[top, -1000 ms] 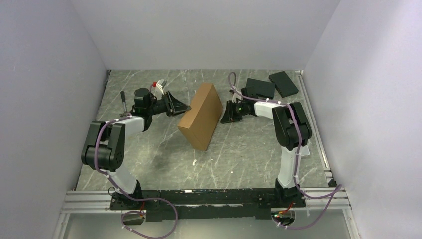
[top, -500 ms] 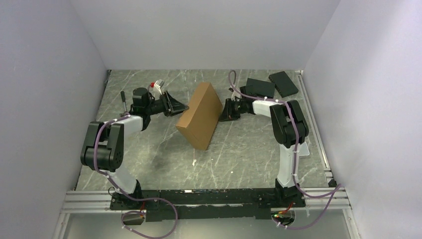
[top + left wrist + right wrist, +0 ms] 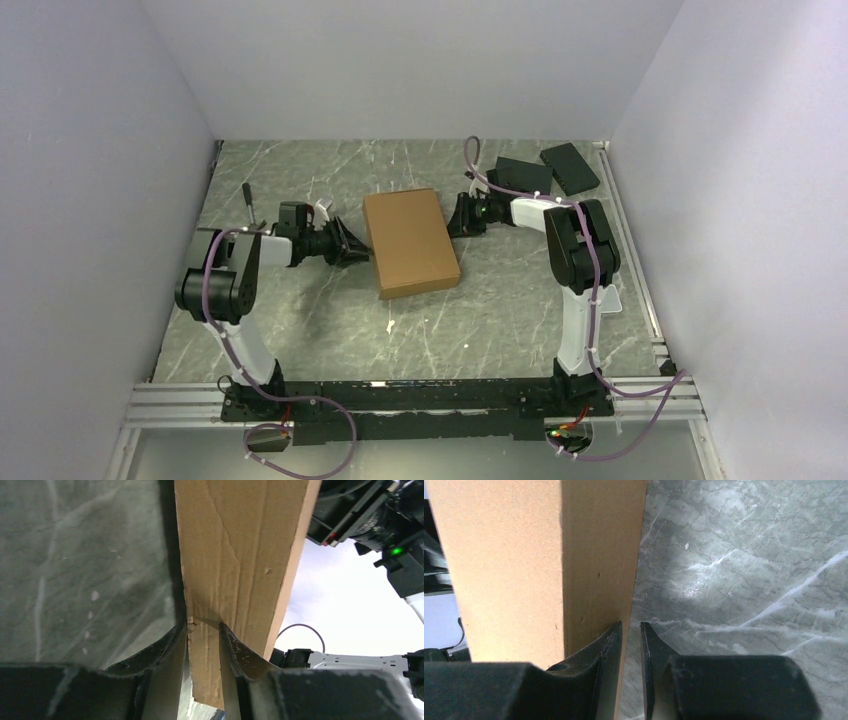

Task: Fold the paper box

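The paper box (image 3: 410,240) is a plain brown cardboard box lying flat and closed on the grey marble table. My left gripper (image 3: 358,248) is at the box's left side. In the left wrist view the left gripper (image 3: 204,630) is part open, with the edge of the box's side wall (image 3: 240,555) showing between its fingers. My right gripper (image 3: 455,215) is at the middle of the box's right side. In the right wrist view the right gripper (image 3: 630,627) has its jaws almost closed, with bare table showing between them. Its upper finger lies against the box's side (image 3: 524,565).
Two black flat slabs (image 3: 523,176) (image 3: 570,167) lie at the back right, just behind the right arm. A small black stick-like tool (image 3: 247,200) lies at the left by the wall. White walls close in three sides.
The box stood tilted on edge between the grippers; now it lies flat. The left gripper has dropped low and forward to the box's left side. The right gripper has shifted slightly back.
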Motion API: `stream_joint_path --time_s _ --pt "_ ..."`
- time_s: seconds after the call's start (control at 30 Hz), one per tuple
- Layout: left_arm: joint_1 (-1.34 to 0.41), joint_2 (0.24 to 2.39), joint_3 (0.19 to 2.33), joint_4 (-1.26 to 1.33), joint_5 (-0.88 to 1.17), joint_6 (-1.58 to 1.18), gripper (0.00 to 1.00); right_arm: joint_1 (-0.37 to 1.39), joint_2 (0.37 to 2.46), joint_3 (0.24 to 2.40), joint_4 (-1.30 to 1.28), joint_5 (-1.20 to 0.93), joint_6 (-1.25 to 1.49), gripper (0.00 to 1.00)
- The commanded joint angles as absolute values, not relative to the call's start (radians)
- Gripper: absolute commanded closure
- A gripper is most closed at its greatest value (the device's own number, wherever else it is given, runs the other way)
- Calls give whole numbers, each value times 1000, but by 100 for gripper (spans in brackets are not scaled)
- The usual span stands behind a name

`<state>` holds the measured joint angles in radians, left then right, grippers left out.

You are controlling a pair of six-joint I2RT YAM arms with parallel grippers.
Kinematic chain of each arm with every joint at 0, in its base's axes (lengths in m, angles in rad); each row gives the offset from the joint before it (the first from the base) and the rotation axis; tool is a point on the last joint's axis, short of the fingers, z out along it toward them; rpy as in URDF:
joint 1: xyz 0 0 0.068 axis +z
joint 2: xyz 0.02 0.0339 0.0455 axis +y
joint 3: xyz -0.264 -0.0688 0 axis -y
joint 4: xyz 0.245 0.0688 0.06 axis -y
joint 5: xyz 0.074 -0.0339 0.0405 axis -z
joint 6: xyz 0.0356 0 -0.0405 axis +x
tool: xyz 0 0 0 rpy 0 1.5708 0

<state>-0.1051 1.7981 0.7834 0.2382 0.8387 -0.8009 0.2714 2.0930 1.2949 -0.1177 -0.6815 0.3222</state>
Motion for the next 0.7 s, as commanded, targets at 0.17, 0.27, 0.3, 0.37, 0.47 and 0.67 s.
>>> stream_joint_path --time_s 0.17,0.27,0.3,0.37,0.47,0.67 --pt "-123 1890 801 229 834 -746 64 293 2091 1343 -161 -662 264 74" --pt "-123 1860 825 100 734 -695 62 287 2065 1355 -201 -611 218 72" --pt "-123 1843 832 59 693 -682 61 286 2052 1356 -211 -590 197 72" --pt "-123 1807 835 7 635 -668 60 277 2029 1357 -228 -553 163 70" --pt "-123 1751 828 -48 562 -660 58 259 1986 1356 -259 -504 94 67" --pt "-101 1575 753 -36 443 -675 55 208 1835 1324 -314 -474 -56 59"
